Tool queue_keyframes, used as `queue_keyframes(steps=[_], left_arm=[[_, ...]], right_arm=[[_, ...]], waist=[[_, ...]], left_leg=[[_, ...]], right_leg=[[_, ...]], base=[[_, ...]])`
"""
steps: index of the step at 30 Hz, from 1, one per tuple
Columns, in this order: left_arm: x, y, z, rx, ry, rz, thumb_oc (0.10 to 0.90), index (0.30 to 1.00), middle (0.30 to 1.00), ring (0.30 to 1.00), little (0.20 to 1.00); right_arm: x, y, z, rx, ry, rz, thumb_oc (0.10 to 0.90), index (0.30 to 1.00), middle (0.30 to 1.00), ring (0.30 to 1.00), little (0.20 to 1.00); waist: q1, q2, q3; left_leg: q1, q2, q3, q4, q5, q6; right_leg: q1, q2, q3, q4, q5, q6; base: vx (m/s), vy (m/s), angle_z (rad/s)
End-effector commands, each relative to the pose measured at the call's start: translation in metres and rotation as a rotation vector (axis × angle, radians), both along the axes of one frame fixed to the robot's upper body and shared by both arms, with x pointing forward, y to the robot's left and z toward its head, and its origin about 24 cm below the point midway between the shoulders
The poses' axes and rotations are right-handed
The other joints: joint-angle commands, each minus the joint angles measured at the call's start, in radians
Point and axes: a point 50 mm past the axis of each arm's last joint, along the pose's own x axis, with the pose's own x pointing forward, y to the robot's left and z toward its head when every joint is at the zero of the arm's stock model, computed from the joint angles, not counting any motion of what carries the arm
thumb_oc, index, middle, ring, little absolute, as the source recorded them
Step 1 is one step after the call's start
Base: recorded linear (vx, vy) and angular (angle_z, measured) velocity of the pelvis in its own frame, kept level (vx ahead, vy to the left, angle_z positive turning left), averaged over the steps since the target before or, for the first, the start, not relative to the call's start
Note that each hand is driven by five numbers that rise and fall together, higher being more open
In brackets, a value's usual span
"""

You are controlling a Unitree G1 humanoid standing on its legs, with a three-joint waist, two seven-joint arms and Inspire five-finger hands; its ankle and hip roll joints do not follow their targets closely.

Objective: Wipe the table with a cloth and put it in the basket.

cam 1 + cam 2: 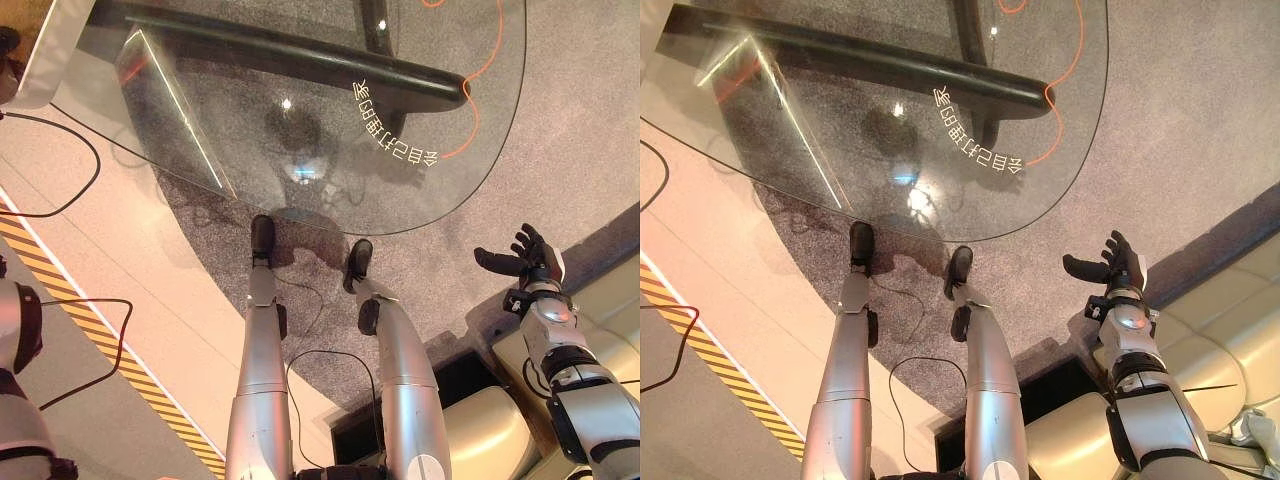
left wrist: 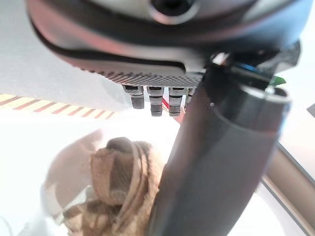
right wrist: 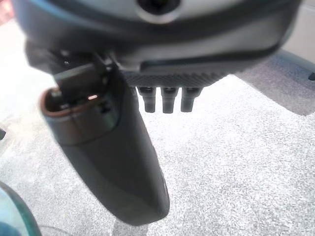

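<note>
Hidden or unclear: my left wrist view shows a tan woven thing (image 2: pixel 123 187) past the left hand (image 2: pixel 162 73); I read it as a folded cloth, but it is cut off by the thumb in front of it.
Cloth: the tan woven thing past my left hand; it is in neither hand.
Table: a glass table (image 1: pixel 330 130) with a rounded edge, seen from above in my head views; a dark bar runs beneath the glass and pale print sits near its right edge. Grey carpet (image 1: pixel 1200 120) shows through and around it.
Left hand: in its wrist view the fingers (image 2: pixel 156 101) show as short stubs under the palm and the thumb juts forward. It holds nothing I can see; whether the fingers are straight or curled I cannot tell.
Right hand: raised beside the table's right edge (image 1: pixel 525 258), well apart from the glass, fingers spread and relaxed, empty. Its wrist view has only carpet beneath it.
Floor: a pale strip with a yellow and black striped tape (image 1: pixel 100 345) on my left.
Right side: cream cushioned seating (image 1: pixel 1225 340), cut off by the frame edge.
</note>
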Motion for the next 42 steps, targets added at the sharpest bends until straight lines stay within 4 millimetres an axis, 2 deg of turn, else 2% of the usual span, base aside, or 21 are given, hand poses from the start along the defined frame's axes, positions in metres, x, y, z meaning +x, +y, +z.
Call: queue_keyframes(steps=[1, 4, 14, 26, 29, 36, 42], left_arm=[[-0.046, 0.037, 0.017, -0.029, -0.179, 0.158, 0.8, 0.9, 0.9, 0.9, 0.9], [-0.048, 0.04, 0.014, -0.043, -0.191, 0.164, 0.8, 0.9, 0.9, 0.9, 0.9], [-0.065, 0.054, 0.01, -0.089, -0.234, 0.23, 0.8, 0.9, 0.9, 0.9, 0.9], [-0.081, 0.062, 0.009, -0.085, -0.313, 0.341, 0.8, 0.9, 0.9, 0.9, 0.9], [-0.087, 0.064, 0.007, -0.077, -0.335, 0.383, 0.8, 0.9, 0.9, 0.9, 0.9], [-0.085, 0.071, -0.021, -0.092, -0.269, 0.365, 0.8, 0.9, 0.9, 0.9, 0.9], [-0.073, 0.07, -0.076, -0.112, -0.121, 0.29, 0.8, 0.9, 0.9, 0.9, 0.9]], right_arm=[[-0.047, -0.059, -0.005, -0.119, 0.065, -0.148, 0.8, 0.9, 0.9, 0.9, 0.9], [-0.053, -0.07, 0.001, -0.131, 0.057, -0.159, 0.8, 0.9, 0.9, 0.9, 0.9], [-0.057, -0.08, 0.009, -0.167, 0.055, -0.152, 0.8, 0.9, 0.9, 0.9, 0.9], [-0.062, -0.08, 0.002, -0.167, 0.073, -0.141, 0.8, 0.9, 0.9, 0.9, 0.9], [-0.066, -0.079, -0.005, -0.162, 0.1, -0.146, 0.8, 0.9, 0.9, 0.9, 0.9], [-0.079, -0.073, -0.031, -0.139, 0.191, -0.165, 0.8, 0.9, 0.9, 0.9, 0.9], [-0.097, -0.065, -0.058, -0.131, 0.31, -0.169, 0.8, 0.9, 0.9, 0.9, 0.9]], waist=[[0.016, 0.063, -0.024], [0.014, 0.079, -0.024], [0.012, 0.1, -0.024], [0.01, 0.101, -0.024], [0.013, 0.1, -0.024], [0.027, 0.099, -0.024], [0.048, 0.109, -0.076]], left_leg=[[0.068, -0.041, 0.139, 0.101, -0.132, 0.098], [0.067, -0.045, 0.136, 0.088, -0.119, 0.099], [0.077, -0.047, 0.132, 0.075, -0.105, 0.085], [0.103, -0.044, 0.13, 0.071, -0.101, 0.077], [0.125, -0.045, 0.127, 0.065, -0.102, 0.072], [0.222, -0.058, 0.126, 0.031, -0.1, 0.062], [0.334, -0.084, 0.129, -0.039, -0.094, 0.056]], right_leg=[[0.114, 0.061, 0.061, -0.161, 0.078, 0.042], [0.106, 0.052, 0.058, -0.15, 0.07, 0.044], [0.113, 0.053, 0.076, -0.154, 0.06, 0.04], [0.138, 0.054, 0.081, -0.152, 0.051, 0.037], [0.157, 0.056, 0.083, -0.156, 0.048, 0.038], [0.256, 0.046, 0.079, -0.201, 0.049, 0.045], [0.37, 0.032, 0.055, -0.263, 0.049, 0.051]], base=[[-0.01, 0.043, 0.0], [-0.02, 0.05, 0.05], [-0.01, 0.041, -0.02], [0.0, 0.0, 0.0], [0.0, 0.0, 0.0], [0.0, -0.03, 0.01], [0.02, -0.02, 0.03]])
